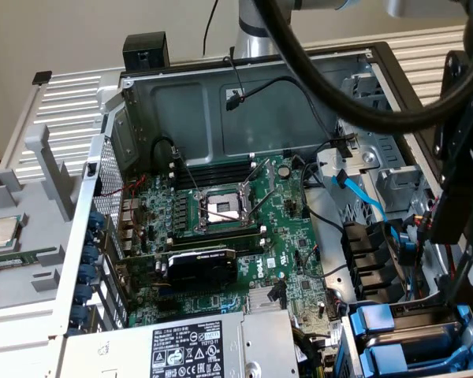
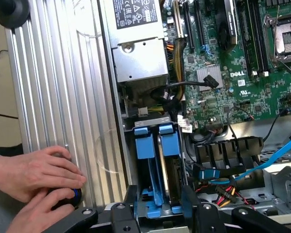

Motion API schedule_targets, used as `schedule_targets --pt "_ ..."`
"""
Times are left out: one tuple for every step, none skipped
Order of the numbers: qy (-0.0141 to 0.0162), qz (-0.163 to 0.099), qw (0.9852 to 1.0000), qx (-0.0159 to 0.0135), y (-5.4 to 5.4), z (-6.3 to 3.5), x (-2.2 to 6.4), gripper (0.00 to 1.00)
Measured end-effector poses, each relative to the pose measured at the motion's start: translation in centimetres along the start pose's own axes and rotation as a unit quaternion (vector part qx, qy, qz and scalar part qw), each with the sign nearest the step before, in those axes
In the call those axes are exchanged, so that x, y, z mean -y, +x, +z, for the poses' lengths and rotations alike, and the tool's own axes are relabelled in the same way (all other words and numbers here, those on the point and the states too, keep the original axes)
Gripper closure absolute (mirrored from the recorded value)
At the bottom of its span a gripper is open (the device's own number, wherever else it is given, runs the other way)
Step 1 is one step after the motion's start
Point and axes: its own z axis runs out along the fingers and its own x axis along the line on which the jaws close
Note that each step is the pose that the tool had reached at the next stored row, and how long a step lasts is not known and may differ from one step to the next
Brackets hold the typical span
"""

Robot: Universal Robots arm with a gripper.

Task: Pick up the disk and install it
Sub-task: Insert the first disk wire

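Two blue carrier frames (image 2: pixel 145 145) (image 2: pixel 169 141) stand edge-on, side by side, in the drive bay at the case's corner. A dark disk edge (image 2: pixel 172 179) shows in the frame nearer the motherboard. I cannot tell which frame holds the task's disk. My gripper (image 2: pixel 160 209) hangs just above the bay. Its black fingers (image 2: pixel 123 213) stand apart on either side of both frames, gripping neither. In the exterior view the frames (image 1: pixel 376 319) sit at the lower right, under the black gripper (image 1: pixel 459 283).
The grey power-supply box (image 2: pixel 136 19) lies beside the bay, and the green motherboard (image 1: pixel 221 236) with its open CPU socket (image 1: pixel 223 209) lies beyond. A blue cable (image 1: pixel 363 197) and black wires cross near the bay. A person's hands (image 2: pixel 34 179) rest on the ribbed metal table.
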Motion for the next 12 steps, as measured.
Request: schedule_targets --pt "-0.001 0.0 1.0 0.0033 0.2 0.01 0.08 0.51" --pt "-0.0022 0.0 1.0 0.0071 0.3 0.02 0.17 0.51" --pt "-0.0034 0.0 0.9999 0.0113 0.4 0.02 0.24 0.51" --pt "-0.0046 -0.001 0.9998 0.0168 0.4 0.03 0.29 0.51" --pt "-0.0059 -0.001 0.9997 0.0228 0.4 0.03 0.34 0.51" --pt "-0.0069 -0.002 0.9996 0.0285 0.4 0.05 0.4 0.51" --pt "-0.008 -0.003 0.9994 0.0337 0.4 0.07 0.49 0.51" --pt "-0.0087 -0.004 0.9992 0.0382 0.4 0.11 0.6 0.51" --pt "-0.0093 -0.006 0.9991 0.0417 0.4 0.14 0.73 0.51" --pt "-0.0098 -0.007 0.9989 0.0448 0.4 0.19 0.86 0.51" --pt "-0.0102 -0.009 0.9988 0.0476 0.3 0.24 1.0 0.51" --pt "-0.0107 -0.011 0.9986 0.0498 0.3 0.31 1.14 0.51"
